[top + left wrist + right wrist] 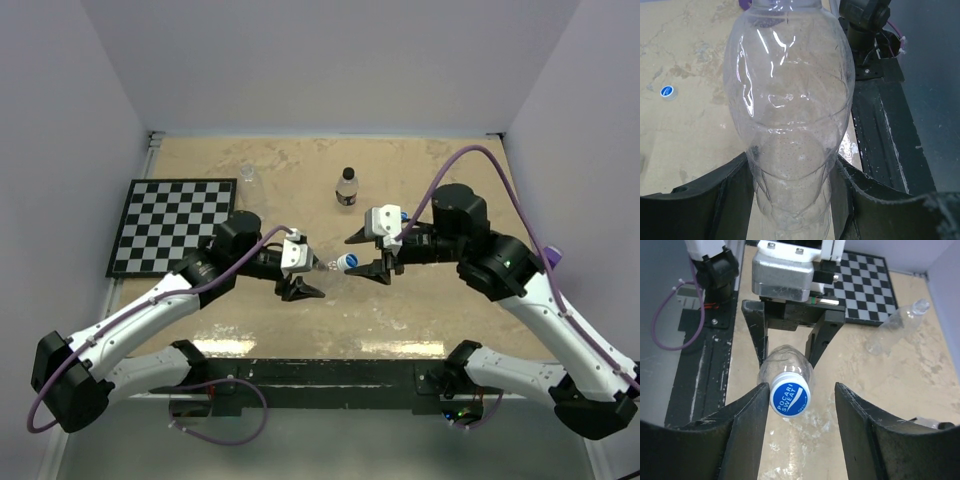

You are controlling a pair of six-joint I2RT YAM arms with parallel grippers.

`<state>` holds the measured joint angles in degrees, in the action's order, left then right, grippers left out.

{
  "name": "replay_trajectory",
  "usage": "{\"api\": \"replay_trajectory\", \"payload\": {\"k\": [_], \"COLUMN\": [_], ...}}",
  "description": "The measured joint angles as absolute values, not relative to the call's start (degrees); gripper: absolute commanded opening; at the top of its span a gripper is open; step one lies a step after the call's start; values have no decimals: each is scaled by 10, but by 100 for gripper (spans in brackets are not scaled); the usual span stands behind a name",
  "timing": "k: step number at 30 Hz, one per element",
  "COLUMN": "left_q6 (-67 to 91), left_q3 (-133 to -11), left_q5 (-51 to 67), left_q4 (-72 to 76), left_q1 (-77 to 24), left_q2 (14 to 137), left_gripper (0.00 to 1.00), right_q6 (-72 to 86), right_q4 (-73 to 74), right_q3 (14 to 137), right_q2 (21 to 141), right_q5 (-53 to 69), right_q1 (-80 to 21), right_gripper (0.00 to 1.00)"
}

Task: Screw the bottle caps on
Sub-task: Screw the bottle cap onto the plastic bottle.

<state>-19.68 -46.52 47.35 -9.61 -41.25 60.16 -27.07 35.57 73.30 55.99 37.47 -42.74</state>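
The left gripper is clamping the clear bottle sideways above the counter, jaws closed on its body. The right gripper is hanging with jaws apart around the blue cap, gripping nothing. I'd say it should be centring first, then closing squarely and twisting.

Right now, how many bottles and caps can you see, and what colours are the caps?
clear bottles: 3
blue caps: 2
black caps: 1
Total: 6

Table bears checkerboard, black-capped bottle, another bottle.
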Motion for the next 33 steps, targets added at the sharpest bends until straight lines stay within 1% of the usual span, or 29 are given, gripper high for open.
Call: {"api": "replay_trajectory", "payload": {"k": [4, 6, 13, 17, 18, 21, 23, 27, 33], "left_q6": [-198, -201, -205, -204, -204, -195, -189, -160, -124], "left_q3": [-466, -467, -468, -468, -468, -468, -468, -467, -448], "left_q5": [481, 484, 490, 477, 475, 415, 342, 158, -44], "left_q4": [-103, -104, -104, -104, -104, -104, -108, -112, -74], "left_q1": [-412, -410, -409, -409, -409, -415, -437, -504, -560], "left_q2": [604, 605, 605, 604, 604, 595, 585, 569, 556], "left_gripper": [0, 0, 0, 0, 0, 0, 0, 0, 0], "right_q6": [-284, -290, -290, -273, -264, -223, -189, -96, 43], "right_q4": [373, 380, 384, 380, 377, 361, 346, 306, 220], "right_q3": [735, 737, 738, 738, 738, 738, 738, 731, 701], "right_q2": [577, 578, 578, 582, 585, 595, 604, 613, 620], "right_q5": [392, 398, 411, 408, 404, 373, 354, 315, 245], "right_q1": [-427, -427, -427, -427, -427, -426, -425, -424, -423], "right_gripper": [50, 45, 14, 1, 0, 0, 0, 0, 0]}}
